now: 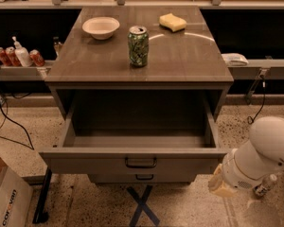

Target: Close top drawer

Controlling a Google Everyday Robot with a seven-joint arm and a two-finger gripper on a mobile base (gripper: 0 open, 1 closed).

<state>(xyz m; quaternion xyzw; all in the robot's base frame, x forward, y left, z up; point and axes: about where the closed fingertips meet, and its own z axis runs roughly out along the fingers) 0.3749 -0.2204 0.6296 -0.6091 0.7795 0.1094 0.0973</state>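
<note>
The top drawer (90, 163) of the grey-brown cabinet stands partly open, and its inside looks bare. Its flat front carries a small dark bail handle (141, 163) at centre. My gripper (218, 183) is at the lower right, by the right end of the drawer front, at the tip of my white arm (267, 148). Whether it touches the front, I cannot tell.
On the cabinet top (189, 56) stand a white bowl (101, 27), a green can (138, 46) and a yellow sponge (173, 22). A lower drawer handle (144, 177) shows under the top drawer. Cans and a bottle (19, 56) sit on the left ledge. A cardboard box (7, 200) lies at the lower left.
</note>
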